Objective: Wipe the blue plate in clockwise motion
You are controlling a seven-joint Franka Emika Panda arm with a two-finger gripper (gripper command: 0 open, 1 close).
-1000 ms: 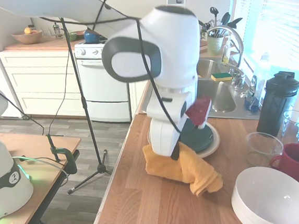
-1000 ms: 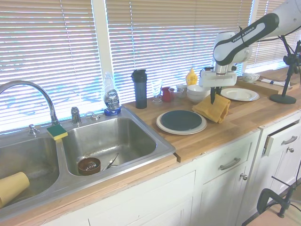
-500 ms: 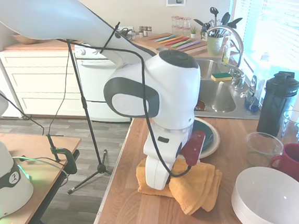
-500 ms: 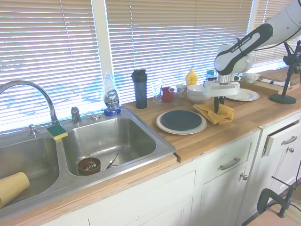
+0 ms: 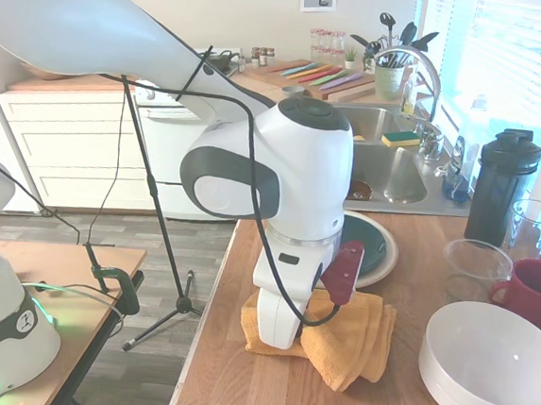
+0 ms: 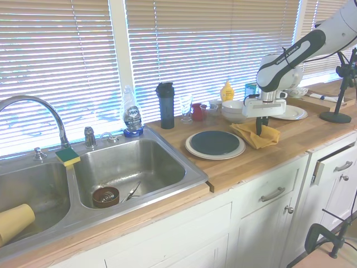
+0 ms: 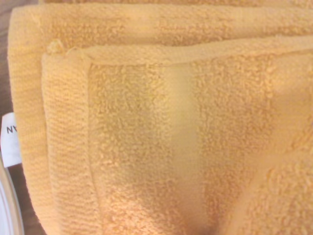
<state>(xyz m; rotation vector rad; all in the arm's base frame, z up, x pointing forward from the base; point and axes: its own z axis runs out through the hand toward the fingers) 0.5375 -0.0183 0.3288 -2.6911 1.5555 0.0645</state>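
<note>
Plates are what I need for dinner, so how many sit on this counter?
3: the blue plate stacked on a cream plate, and a white plate farther along the counter, behind the arm. The arm may hide more.

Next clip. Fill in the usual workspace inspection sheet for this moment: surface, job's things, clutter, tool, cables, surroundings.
Surface: wooden countertop beside a steel double sink.
Job's things: blue plate sits on a larger cream plate; orange towel lies folded on the counter beside them, not on the plate.
Clutter: stacked white bowls, red mug, clear glass, dark shaker bottle, dish soap bottle, yellow-green sponge.
Tool: tool pointing down onto the towel; fingers visible, shut.
Cables: black cable runs down the wrist.
Surroundings: window blinds, white stove.
</note>
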